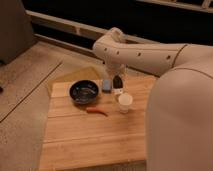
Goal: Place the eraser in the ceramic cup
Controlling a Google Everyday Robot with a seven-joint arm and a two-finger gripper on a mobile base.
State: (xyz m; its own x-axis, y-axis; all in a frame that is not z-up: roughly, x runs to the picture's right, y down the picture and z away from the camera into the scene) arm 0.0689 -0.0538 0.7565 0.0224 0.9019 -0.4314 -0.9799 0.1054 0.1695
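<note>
My gripper [118, 83] hangs from the white arm over the back of the wooden table [90, 137], fingers pointing down and shut. It sits just right of a blue-grey block [106, 86] and just behind the ceramic cup [124, 102], a small white cup standing upright. The dark tip of the gripper is well above the table surface. I cannot make out for certain the eraser as a separate thing, so I can't tell where it is.
A wide dark glossy bowl [83, 92] stands left of the block. A thin red chili [97, 111] lies in front of the bowl. The big white arm body [180, 110] blocks the right side. Concrete floor lies to the left.
</note>
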